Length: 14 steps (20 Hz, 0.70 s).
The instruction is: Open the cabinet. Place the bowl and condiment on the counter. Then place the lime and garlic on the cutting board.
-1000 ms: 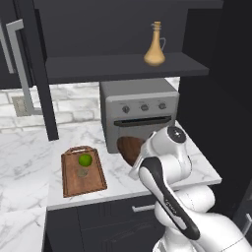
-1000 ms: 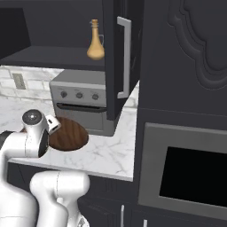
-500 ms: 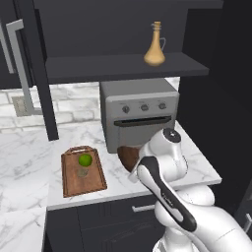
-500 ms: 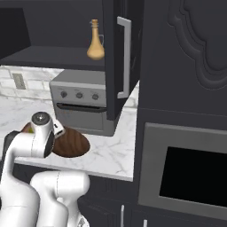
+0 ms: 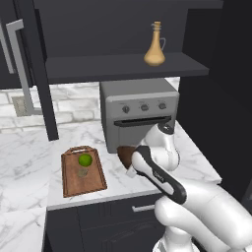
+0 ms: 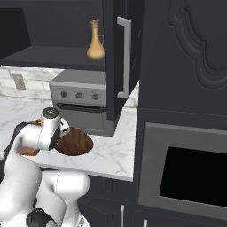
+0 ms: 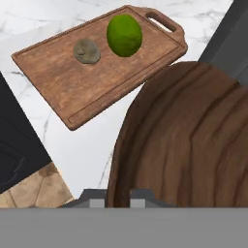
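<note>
Left base view: the cabinet (image 5: 123, 64) stands open across the top of the frame, with the condiment (image 5: 155, 45) upright on its inner shelf at upper centre. The cutting board (image 5: 82, 170) lies on the counter (image 5: 24, 152) at centre left, carrying the lime (image 5: 85, 160) and, just below it, the garlic (image 5: 82, 173). The bowl (image 5: 126, 155) shows at frame centre, partly behind the arm.

Right base view: the condiment (image 6: 95, 41) sits at upper left. The bowl (image 6: 76, 142) is held at lower left above the counter (image 6: 116, 150), before a grey toaster oven (image 6: 82, 105).

Hand view: the gripper (image 7: 117, 197) at bottom centre is clamped together on the bowl (image 7: 189, 140) rim. The cutting board (image 7: 92, 63) fills the upper left, bearing lime (image 7: 124, 35) and garlic (image 7: 86, 51) side by side.
</note>
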Motion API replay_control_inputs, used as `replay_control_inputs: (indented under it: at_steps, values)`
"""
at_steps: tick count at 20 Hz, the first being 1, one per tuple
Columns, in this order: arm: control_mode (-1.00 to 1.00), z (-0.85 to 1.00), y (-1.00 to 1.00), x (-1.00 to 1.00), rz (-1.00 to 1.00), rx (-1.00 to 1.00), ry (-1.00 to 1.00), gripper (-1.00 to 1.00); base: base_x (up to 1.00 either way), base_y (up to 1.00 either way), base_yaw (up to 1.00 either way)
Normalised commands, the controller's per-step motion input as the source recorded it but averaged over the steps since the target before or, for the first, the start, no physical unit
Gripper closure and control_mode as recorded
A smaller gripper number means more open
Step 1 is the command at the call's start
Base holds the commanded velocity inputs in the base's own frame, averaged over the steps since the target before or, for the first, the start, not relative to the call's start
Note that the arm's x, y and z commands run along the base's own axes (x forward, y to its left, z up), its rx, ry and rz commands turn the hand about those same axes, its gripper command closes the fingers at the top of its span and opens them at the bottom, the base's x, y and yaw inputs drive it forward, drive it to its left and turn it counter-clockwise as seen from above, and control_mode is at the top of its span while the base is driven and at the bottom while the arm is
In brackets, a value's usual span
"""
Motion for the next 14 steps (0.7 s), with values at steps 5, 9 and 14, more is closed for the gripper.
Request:
replay_control_inputs:
  at_steps: [5, 9, 14]
  values:
    - [-1.00, -0.71, 0.00, 0.14, 0.07, -0.01, 0.09, 1.00, 0.00, 0.00, 0.00]
    - [-1.00, -0.44, 0.00, 0.00, 0.07, 0.00, 0.06, 1.00, 0.00, 0.00, 0.00]
    - [-1.00, 0.03, 0.00, 0.00, 0.02, -0.01, 0.00, -1.00, 0.00, 0.00, 0.00]
